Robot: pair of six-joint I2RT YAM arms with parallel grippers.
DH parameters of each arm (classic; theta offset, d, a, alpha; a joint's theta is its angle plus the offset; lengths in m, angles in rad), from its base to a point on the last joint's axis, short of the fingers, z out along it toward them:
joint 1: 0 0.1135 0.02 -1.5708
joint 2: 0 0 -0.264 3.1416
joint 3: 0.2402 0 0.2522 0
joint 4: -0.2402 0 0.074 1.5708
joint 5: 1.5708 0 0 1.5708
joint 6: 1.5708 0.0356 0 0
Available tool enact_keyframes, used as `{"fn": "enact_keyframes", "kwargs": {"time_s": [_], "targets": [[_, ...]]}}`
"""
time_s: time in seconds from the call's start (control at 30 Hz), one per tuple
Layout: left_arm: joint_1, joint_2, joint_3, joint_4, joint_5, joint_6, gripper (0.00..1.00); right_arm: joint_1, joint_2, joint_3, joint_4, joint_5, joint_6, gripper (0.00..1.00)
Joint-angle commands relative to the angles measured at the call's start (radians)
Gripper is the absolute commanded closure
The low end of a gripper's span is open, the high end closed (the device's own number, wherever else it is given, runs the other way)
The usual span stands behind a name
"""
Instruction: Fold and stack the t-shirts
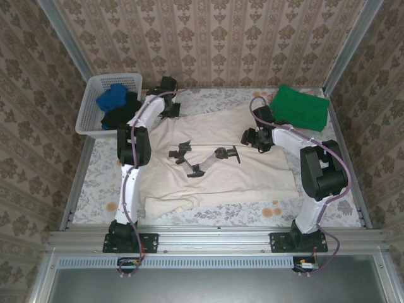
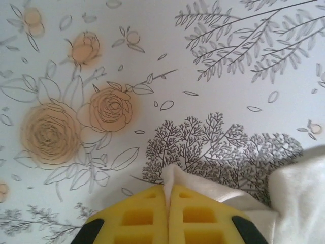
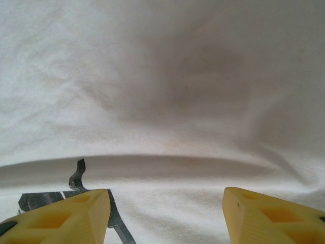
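The cream t-shirt (image 1: 252, 170) is soft, matt cloth, as is the green t-shirt (image 1: 302, 107). The basket (image 1: 88, 107) is white plastic lattice. The worktop (image 2: 213, 51) looks smooth and printed. The left tool (image 2: 166, 190) is matt yellow plastic.

White arms (image 1: 129, 183); black joints (image 1: 134, 146); yellow fingers (image 3: 66, 218)

This is a robot test booth dressed up as a home. Patterned wallpaper (image 1: 208, 38) covers 3 walls, yet bare metal posts (image 1: 65, 39) frame the corners, and 2 arms (image 1: 132, 145) are bolted to a metal rail (image 1: 214, 238) well behind the jaws. A flowered tablecloth (image 2: 152, 61) spreads ahead of the left gripper (image 2: 166, 190). A white laundry basket (image 1: 88, 108) stands to its left.
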Motion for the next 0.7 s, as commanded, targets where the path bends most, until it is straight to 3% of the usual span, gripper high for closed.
{"fn": "enact_keyframes", "kwargs": {"time_s": [0.0,0.1,0.27,0.33,0.37,0.43,0.47,0.67], "targets": [[0.005,-0.117,0.036,-0.022,0.044,0.036,1.00,0.008,-0.015,-0.021,0.013,-0.007,-0.012,0.38],[-0.002,-0.311,-0.122,0.111,0.088,0.043,1.00,0.007,-0.013,-0.028,0.018,-0.002,-0.007,0.38],[0.069,-0.768,-0.858,0.722,0.190,-0.087,1.00,0.008,-0.016,-0.055,0.044,-0.004,0.002,0.38],[0.124,-0.806,-1.010,0.808,0.196,-0.147,0.97,0.008,-0.009,-0.059,0.053,-0.011,0.006,0.38],[0.147,-0.781,-1.024,0.780,0.220,-0.154,0.97,0.008,-0.001,-0.054,0.053,-0.012,0.007,0.38],[0.167,-0.695,-0.991,0.680,0.258,-0.152,0.87,0.011,0.016,-0.042,0.050,-0.018,0.007,0.38],[0.171,-0.641,-0.950,0.607,0.247,-0.160,0.70,0.011,0.024,-0.033,0.045,-0.021,0.006,0.38],[0.157,-0.512,-0.803,0.457,0.247,-0.144,0.57,0.021,0.024,-0.004,0.025,-0.020,0.000,0.38]]}}
